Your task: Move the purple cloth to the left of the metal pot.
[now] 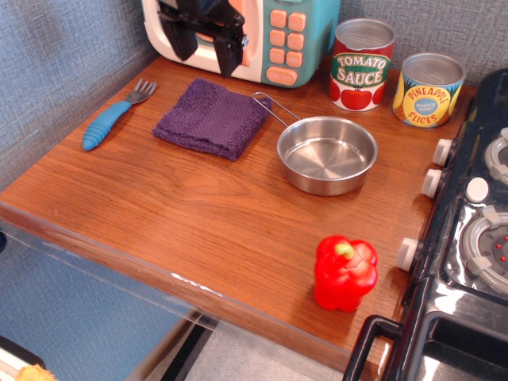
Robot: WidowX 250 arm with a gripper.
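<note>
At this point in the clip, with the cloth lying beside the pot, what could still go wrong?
The cloth overlaps the pot's wire handle, so any further tug on it might drag the pot. The open hand hangs close in front of the toy microwave; a careless retreat could bump it.
</note>
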